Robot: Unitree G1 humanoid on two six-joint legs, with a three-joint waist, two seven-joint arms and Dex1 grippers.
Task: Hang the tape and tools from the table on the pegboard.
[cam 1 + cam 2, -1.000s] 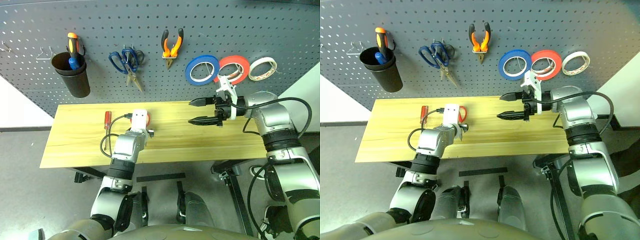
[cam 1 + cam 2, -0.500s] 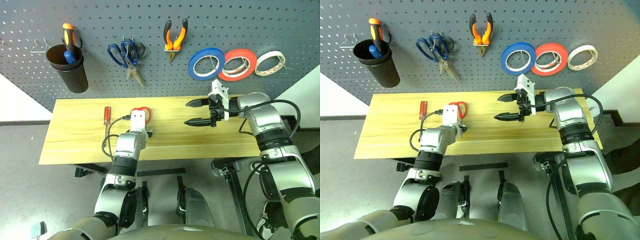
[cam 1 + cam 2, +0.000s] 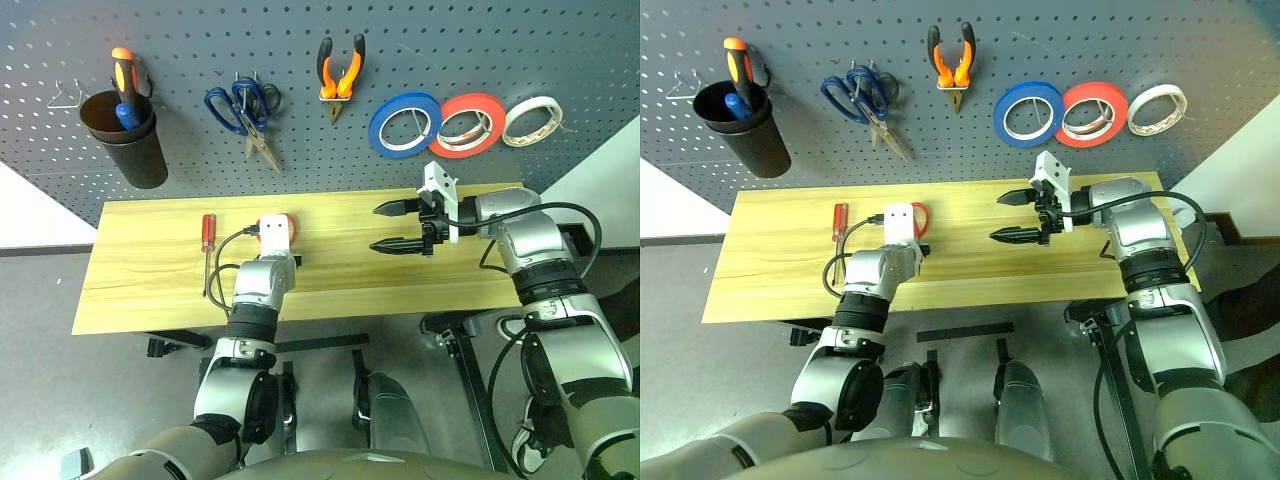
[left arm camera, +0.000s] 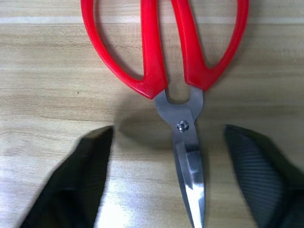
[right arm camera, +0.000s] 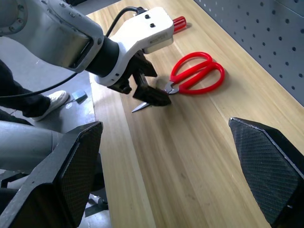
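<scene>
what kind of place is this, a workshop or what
Most likely a workshop or a lab's tool bench: a grey pegboard hung with pliers, blue-handled scissors and tape rolls, above a plank table where red scissors lie.

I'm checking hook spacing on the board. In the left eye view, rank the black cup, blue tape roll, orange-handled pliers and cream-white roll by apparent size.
1. Black cup, largest.
2. Blue tape roll.
3. Orange-handled pliers and cream-white roll: too close to rank; the pliers look longer but slimmer.
</scene>
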